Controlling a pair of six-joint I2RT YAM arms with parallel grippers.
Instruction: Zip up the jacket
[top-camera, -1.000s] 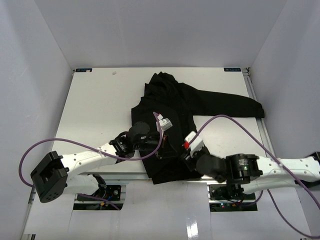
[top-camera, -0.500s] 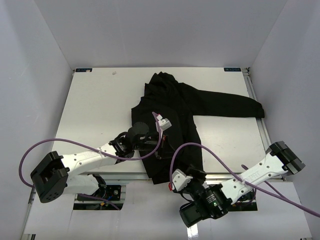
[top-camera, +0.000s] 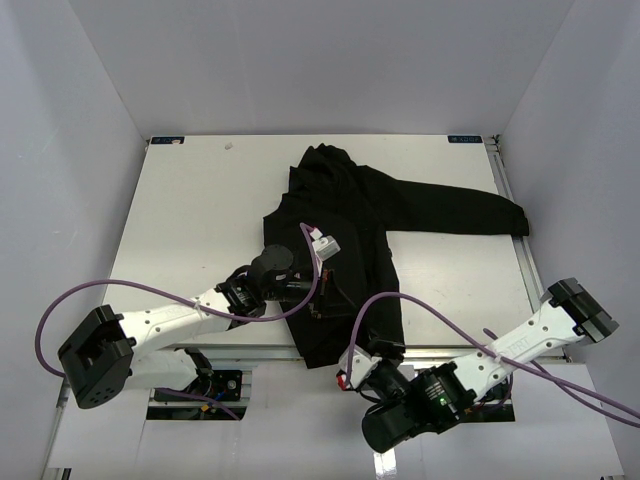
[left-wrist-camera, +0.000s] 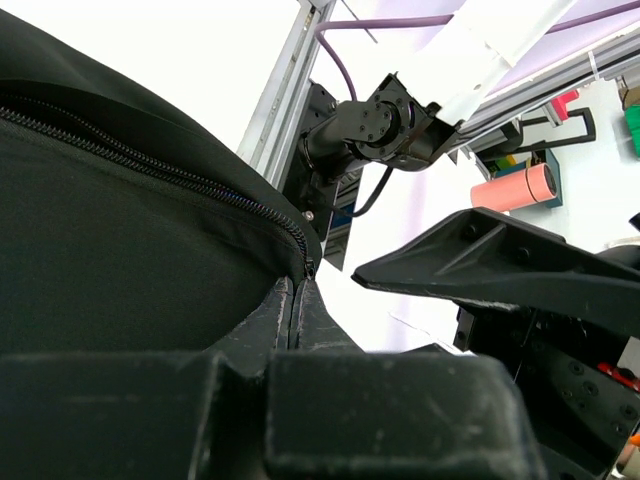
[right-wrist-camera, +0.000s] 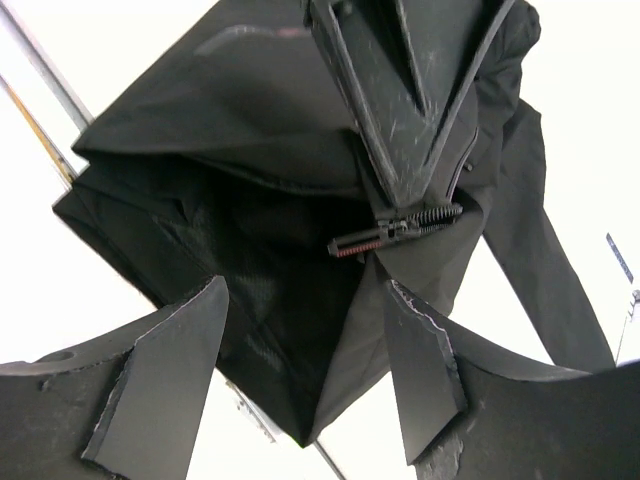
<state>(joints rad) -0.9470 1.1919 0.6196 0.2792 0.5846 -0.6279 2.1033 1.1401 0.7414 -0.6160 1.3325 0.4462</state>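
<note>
Swinging back off the jacket (top-camera: 350, 210) since a second ago, your right arm is now hanging past the near edge of the table (top-camera: 190, 210). Your left gripper (top-camera: 318, 292) is pinching the jacket's hem, jaws pressed together beside the zipper (left-wrist-camera: 150, 165), which is running away from you toward the collar. Your right gripper (right-wrist-camera: 305, 300), spread wide and holding nothing, is sitting just short of that hem and facing up the zipper line, so it is likely needing a forward reach next.

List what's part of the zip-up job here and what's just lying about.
Job: jacket; its zipper; left gripper, shut on the jacket; right gripper, open and empty.
Lying about: purple cable; pink roll, off the table.
</note>
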